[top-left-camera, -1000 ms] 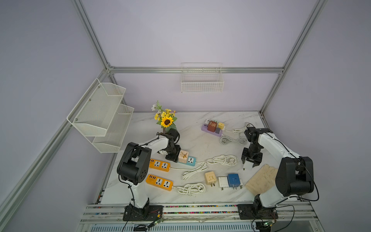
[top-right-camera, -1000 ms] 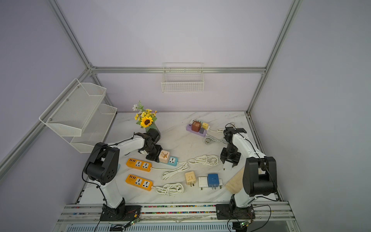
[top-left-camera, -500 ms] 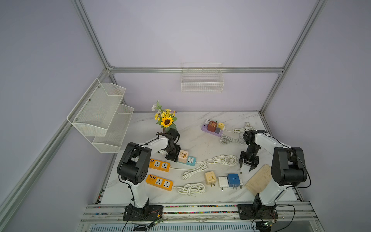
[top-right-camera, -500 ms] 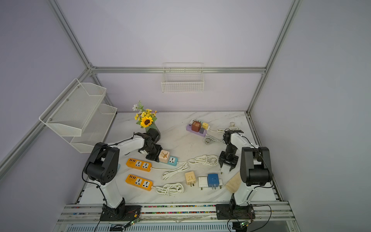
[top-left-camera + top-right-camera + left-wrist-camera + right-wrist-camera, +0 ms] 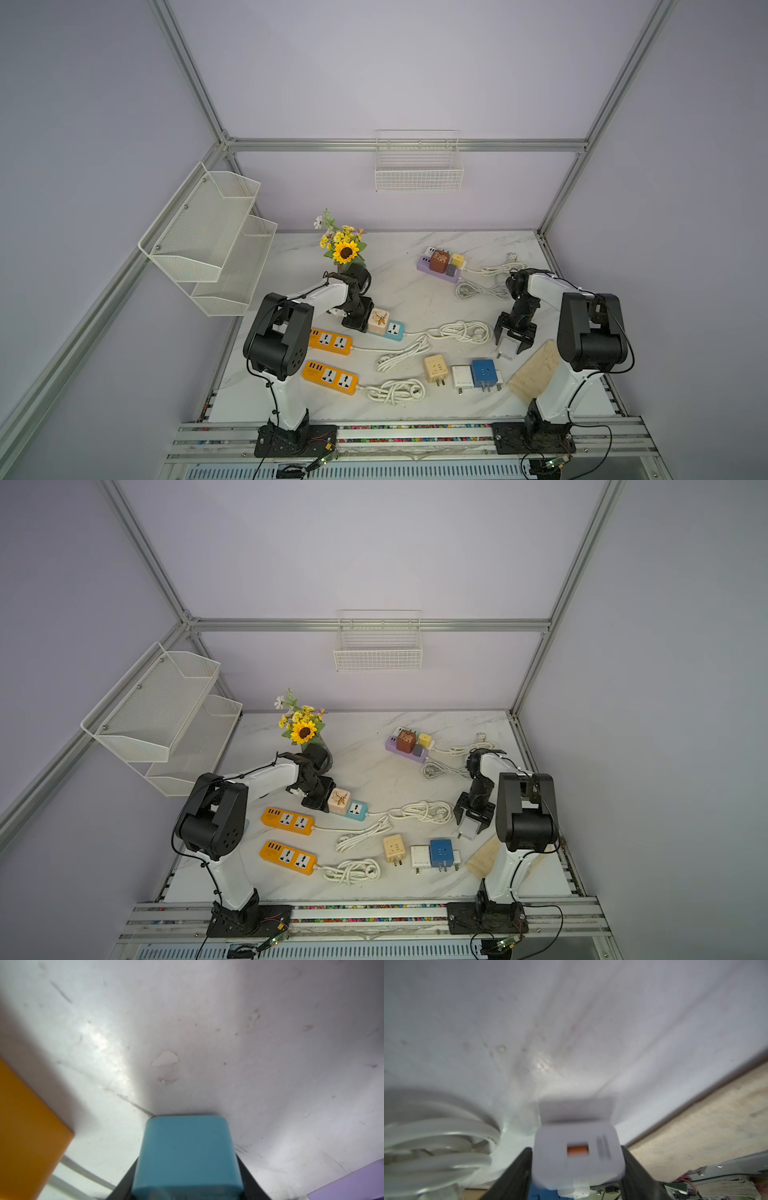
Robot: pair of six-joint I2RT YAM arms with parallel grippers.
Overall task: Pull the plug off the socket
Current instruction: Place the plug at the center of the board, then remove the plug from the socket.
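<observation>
Since a second ago my right claw (image 5: pixel 511 344) has slid a touch toward 7 o'clock, and its jaws stand wider. Nearest me a beige plug (image 5: pixel 435 369), a pale plug (image 5: pixel 462 376) and a blue plug (image 5: pixel 484 372) lie loose in a row on the table (image 5: pixel 415 299). Just past them at 1 o'clock, the right claw hangs low with a white plug (image 5: pixel 578 1149) between its jaws. They flank it closely, but I cannot tell whether they pinch it or have let go. I judge this is the set-down: spread fully, then lift straight up so neither jaw drags the plug, keeping off the cord (image 5: pixel 457 330) at the claw's 9 o'clock. Farther, toward 10 o'clock, my left claw (image 5: pixel 360 324) is clenched on the end of the teal strip (image 5: pixel 394 330), pinning it. The cream cube plug (image 5: pixel 378 322) sits in its socket, right beside that claw. That looks next: hold the strip flat, pull upright. Farthest, at 12 o'clock, the purple strip (image 5: pixel 438 272) carries more plugs.
</observation>
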